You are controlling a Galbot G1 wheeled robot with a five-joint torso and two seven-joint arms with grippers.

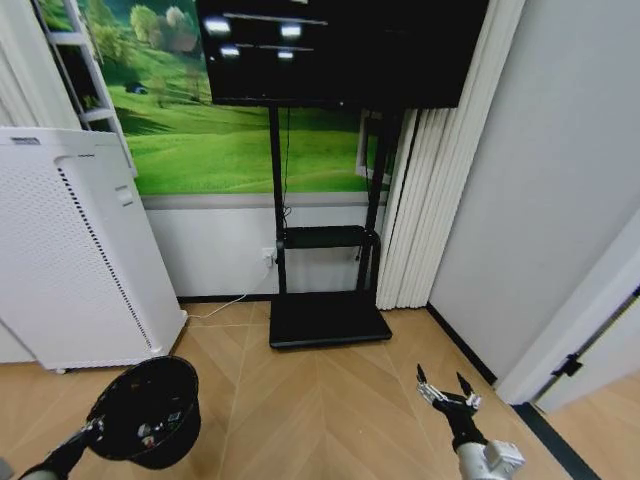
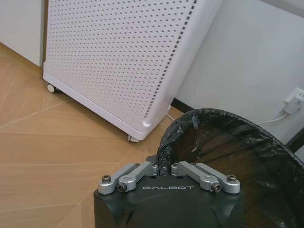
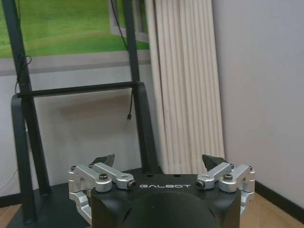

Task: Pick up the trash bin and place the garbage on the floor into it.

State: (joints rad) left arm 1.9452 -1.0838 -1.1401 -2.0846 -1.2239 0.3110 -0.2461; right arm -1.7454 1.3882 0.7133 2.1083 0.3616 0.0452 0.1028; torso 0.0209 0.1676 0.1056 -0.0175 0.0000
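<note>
The trash bin [image 1: 150,410] is held off the parquet floor [image 1: 320,400] at lower left, its bagged rim pinched in the left claw [image 2: 164,167]. The right claw [image 1: 446,391] is spread wide, empty. Litter must be located next.

I count one trash bin [image 1: 148,408], one white appliance [image 1: 70,250], one black screen stand [image 1: 328,250], and my two grippers, left [image 2: 165,167] and right [image 1: 445,388].
</note>
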